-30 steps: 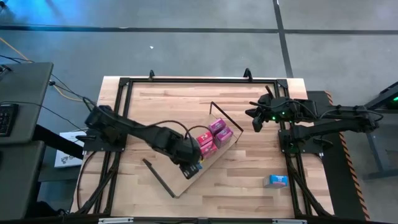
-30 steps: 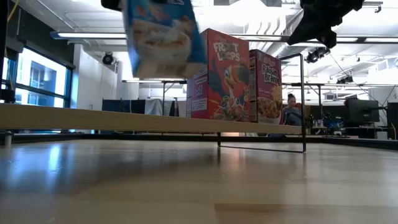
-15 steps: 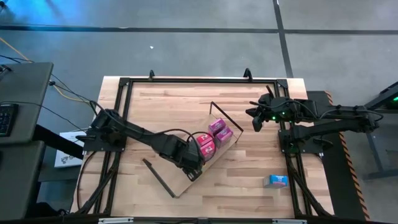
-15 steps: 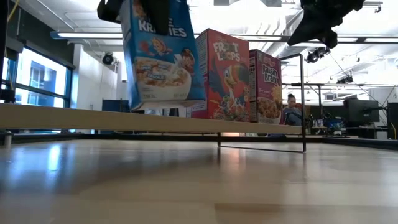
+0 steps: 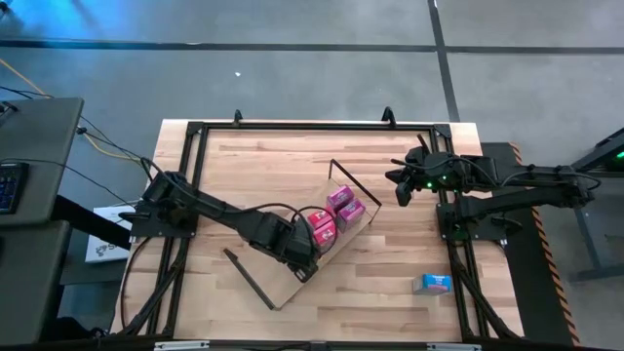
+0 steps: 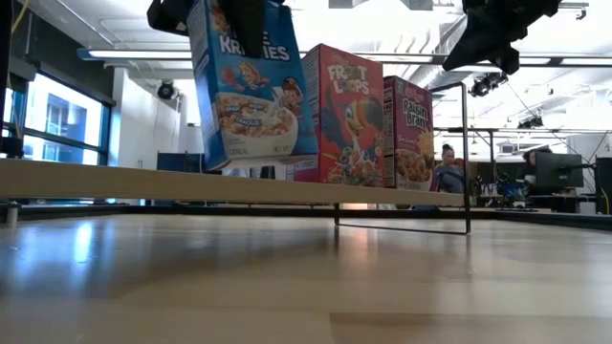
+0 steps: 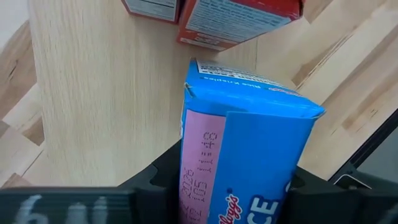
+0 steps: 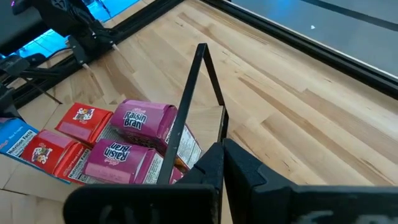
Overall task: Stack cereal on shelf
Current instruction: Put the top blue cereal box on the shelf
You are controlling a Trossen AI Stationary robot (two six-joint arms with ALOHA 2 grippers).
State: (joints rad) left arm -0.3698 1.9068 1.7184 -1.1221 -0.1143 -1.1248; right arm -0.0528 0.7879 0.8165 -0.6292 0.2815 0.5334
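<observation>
My left gripper [image 7: 236,190] is shut on a blue Rice Krispies cereal box [image 6: 253,91] over the shelf, a light-wood board [image 6: 143,182] with black wire end frames [image 8: 198,81]. Whether the box's lower edge rests on the board I cannot tell. Beside it on the board stand a red Froot Loops box [image 6: 346,115] and a pink Raisin Bran box [image 6: 409,134]. From above, the pink and red boxes [image 5: 336,213] form a cluster toward the board's far end. My right gripper [image 5: 402,190] is shut and hangs still beyond that end. My left gripper pinches the blue box near its top end [image 7: 205,186] between its two fingers, on two opposite faces. One finger [image 6: 244,19] lies over the printed front. The fingers come from above, pointing steeply down. The box hangs below them, nearly upright and slightly tilted.
Another blue box [image 5: 433,283] lies on the tabletop near the right edge, toward the front. Black frame rails [image 5: 195,132] run around the table. Bare board [image 7: 106,93] lies beside the held box, toward the board's near end.
My left gripper has come down toward the board with the blue box and rolled a little. The box, tipped and higher a second ago, now hangs lower and closer to upright next to the Froot Loops box.
</observation>
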